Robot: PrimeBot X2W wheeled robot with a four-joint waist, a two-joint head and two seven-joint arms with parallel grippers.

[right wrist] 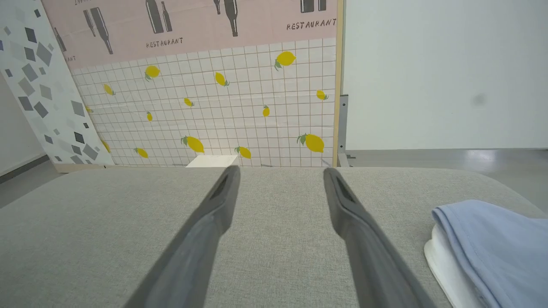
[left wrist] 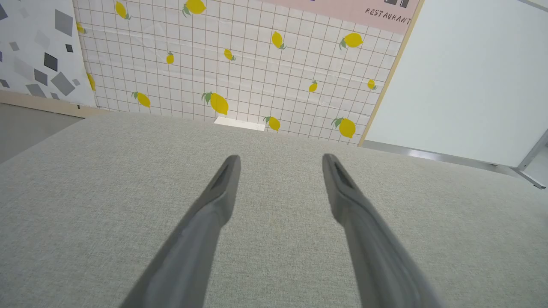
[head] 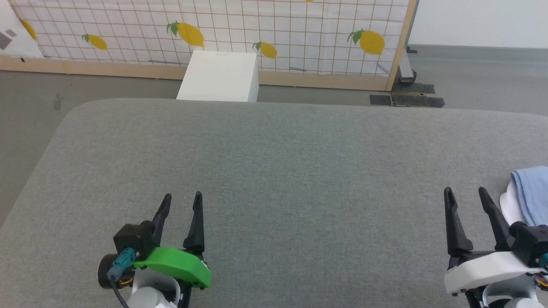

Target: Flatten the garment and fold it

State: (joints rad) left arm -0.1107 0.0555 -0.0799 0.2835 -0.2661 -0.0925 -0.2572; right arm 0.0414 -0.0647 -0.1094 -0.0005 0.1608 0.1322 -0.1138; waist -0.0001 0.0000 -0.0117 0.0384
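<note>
Bright, even, almost shadowless light (wrist views bow at edges, with the fingers [left wrist: 201, 239] blurred close up).

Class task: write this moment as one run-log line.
left gripper: open, empty | right gripper: open, empty | garment: lying beside right gripper, ungrasped

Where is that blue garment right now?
In the head view, the garment lies at the far right edge of the grey padded surface, just right of the right claw.

garment [head: 533, 192] cut off at rt edge
</note>
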